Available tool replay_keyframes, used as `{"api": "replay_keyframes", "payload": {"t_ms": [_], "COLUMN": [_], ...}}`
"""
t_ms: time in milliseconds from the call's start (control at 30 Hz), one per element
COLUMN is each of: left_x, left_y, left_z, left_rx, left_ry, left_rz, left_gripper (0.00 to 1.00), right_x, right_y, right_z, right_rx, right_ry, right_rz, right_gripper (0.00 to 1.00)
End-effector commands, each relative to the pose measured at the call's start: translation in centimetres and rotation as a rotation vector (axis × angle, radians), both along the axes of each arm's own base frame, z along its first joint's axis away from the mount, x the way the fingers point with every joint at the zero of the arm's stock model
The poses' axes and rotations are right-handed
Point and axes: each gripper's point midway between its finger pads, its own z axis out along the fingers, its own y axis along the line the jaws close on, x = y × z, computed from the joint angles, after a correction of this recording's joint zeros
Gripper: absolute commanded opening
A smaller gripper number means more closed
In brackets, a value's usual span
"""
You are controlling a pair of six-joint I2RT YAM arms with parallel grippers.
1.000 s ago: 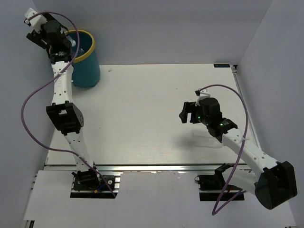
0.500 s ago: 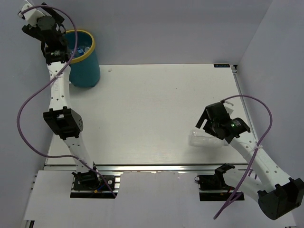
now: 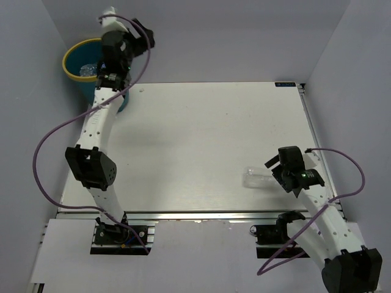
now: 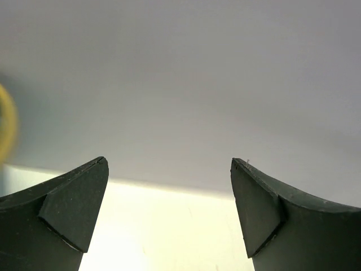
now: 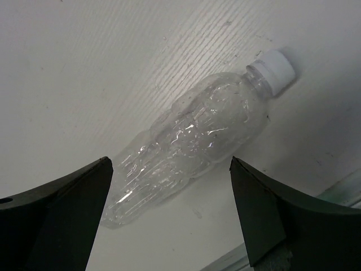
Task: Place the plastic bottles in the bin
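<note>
The bin, teal with a yellow rim, stands at the table's far left corner, and a clear bottle shows inside it. My left gripper hangs open and empty high up, just right of the bin; its wrist view shows only the wall, the table's far edge and a blurred bit of the bin's rim. A large clear unlabelled bottle with a white cap lies on its side at the near right. My right gripper is open above its base end.
The aluminium rail runs along the table's near edge, close to the lying bottle, and shows in the right wrist view. Walls close the table in at the back, left and right.
My left gripper opened wider over the bin, then swung right, off the bin. My right arm drew back toward the near right edge and now hovers over the clear bottle.
</note>
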Motion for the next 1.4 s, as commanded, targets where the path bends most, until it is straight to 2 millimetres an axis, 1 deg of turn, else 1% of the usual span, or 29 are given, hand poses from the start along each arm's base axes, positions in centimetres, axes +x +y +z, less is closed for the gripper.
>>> {"api": "replay_keyframes", "payload": {"t_ms": [0, 33, 67, 100, 133, 167, 233, 267, 300, 333, 367, 400, 433, 467, 500, 533, 600, 633, 667, 700, 767, 800, 867, 933, 1000, 1100, 1233, 1267, 1367], "left_x": [-0.8, -1.4, -2.1, -2.5, -3.3, -4.3, -5.1, -5.4, -6.0, -6.3, -6.8, -7.1, -7.4, -7.8, -8.4, -8.7, -9.4, -10.3, -10.6, -12.0, -13.0, -13.6, -13.5, -14.0, -14.5, -15.1, -15.0, -15.1, -15.5], "left_y": [-4.7, -6.5, -7.0, -7.7, -8.7, -8.4, -8.1, -7.4, -7.1, -7.4, -8.3, -8.7, -9.3, -10.0, -11.4, -12.4, -13.9, -15.4, -16.6, -18.9, -21.1, -22.3, -22.9, -23.9, -24.9, -25.6, -25.6, -25.6, -26.2], "left_z": [-6.2, -7.6, -11.6, -12.5, -14.2, -17.5, -19.9, -20.7, -22.6, -23.2, -23.5, -24.0, -24.2, -24.3, -24.2, -24.0, -23.6, -24.0, -23.5, -23.5, -23.8, -24.0, -24.5, -24.9, -25.0, -24.8, -25.4, -25.5, -25.3], "left_rx": [-0.021, -0.016, -0.016, -0.022, -0.012, -0.006, -0.037, -0.034, -0.046, -0.052, -0.056, -0.066, -0.075, -0.085, -0.103, -0.111, -0.151, -0.161, -0.164, -0.16, -0.166, -0.171, -0.2, -0.212, -0.227, -0.241, -0.21, -0.203, -0.204], "left_ry": [0.147, 0.167, 0.244, 0.237, 0.26, 0.323, 0.372, 0.389, 0.436, 0.449, 0.456, 0.473, 0.481, 0.484, 0.481, 0.464, 0.454, 0.46, 0.428, 0.431, 0.448, 0.46, 0.469, 0.48, 0.477, 0.461, 0.484, 0.486, 0.477], "left_rz": [-0.24, -0.287, -0.283, -0.286, -0.298, -0.281, -0.26, -0.217, -0.206, -0.218, -0.279, -0.303, -0.334, -0.373, -0.454, -0.5, -0.559, -0.593, -0.632, -0.702, -0.772, -0.797, -0.781, -0.795, -0.815, -0.83, -0.804, -0.804, -0.826], "left_gripper": [0.98, 0.98, 0.98, 0.98, 0.98, 0.98, 0.98, 0.98, 0.98, 0.98, 0.98, 0.98, 0.98, 0.98, 0.98, 0.98, 0.98, 0.98, 0.98, 0.98, 0.98, 0.98, 0.98, 0.98, 0.98, 0.98, 0.98, 0.98, 0.98], "right_x": [2.9, 3.6, 3.7, 3.7, 3.5, 4.0, 4.3, 5.0, 5.5, 6.1, 7.1, 7.8, 8.2, 9.0, 9.8, 10.1, 11.2, 11.1, 11.0, 11.2, 10.8, 10.7, 10.8, 11.0, 10.7, 11.3, 11.8, 12.0, 12.1], "right_y": [1.8, 2.3, 2.6, 2.7, 3.1, 3.4, 3.9, 4.2, 4.9, 5.4, 5.9, 6.3, 7.0, 7.6, 8.5, 9.3, 11.5, 13.0, 14.8, 16.7, 19.0, 20.0, 21.2, 22.5, 23.7, 24.8, 26.1, 26.5, 27.5], "right_z": [-1.4, -1.9, -2.4, -3.6, -4.5, -5.2, -5.9, -6.1, -5.9, -5.7, -5.5, -5.2, -4.9, -4.4, -3.5, -3.1, -1.3, -0.7, -0.2, 1.2, 2.0, 2.9, 3.5, 4.8, 5.4, 5.7, 7.0, 7.8, 8.8], "right_rx": [0.096, 0.107, 0.112, 0.114, 0.126, 0.135, 0.139, 0.139, 0.156, 0.154, 0.135, 0.127, 0.126, 0.096, 0.08, 0.072, 0.006, 0.026, 0.009, 0.049, 0.072, 0.092, 0.115, 0.134, 0.154, 0.159, 0.165, 0.167, 0.176], "right_ry": [-0.044, -0.055, -0.042, -0.004, 0.019, 0.017, 0.024, 0.016, 0.004, -0.018, -0.039, -0.051, -0.06, -0.067, -0.102, -0.114, -0.178, -0.206, -0.246, -0.315, -0.37, -0.409, -0.434, -0.475, -0.496, -0.491, -0.54, -0.561, -0.589], "right_rz": [0.035, 0.07, 0.08, 0.082, 0.096, 0.106, 0.146, 0.163, 0.207, 0.259, 0.321, 0.354, 0.41, 0.477, 0.543, 0.597, 0.746, 0.828, 0.935, 1.019, 1.131, 1.186, 1.234, 1.291, 1.336, 1.357, 1.377, 1.388, 1.425], "right_gripper": [0.89, 0.89, 0.89, 0.89, 0.89, 0.89, 0.84, 0.81, 0.78, 0.65, 0.59, 0.53, 0.39, 0.35, 0.31, 0.29, 0.29, 0.28, 0.27, 0.26, 0.26, 0.26, 0.26, 0.26, 0.25, 0.25, 0.25, 0.25, 0.25]}}
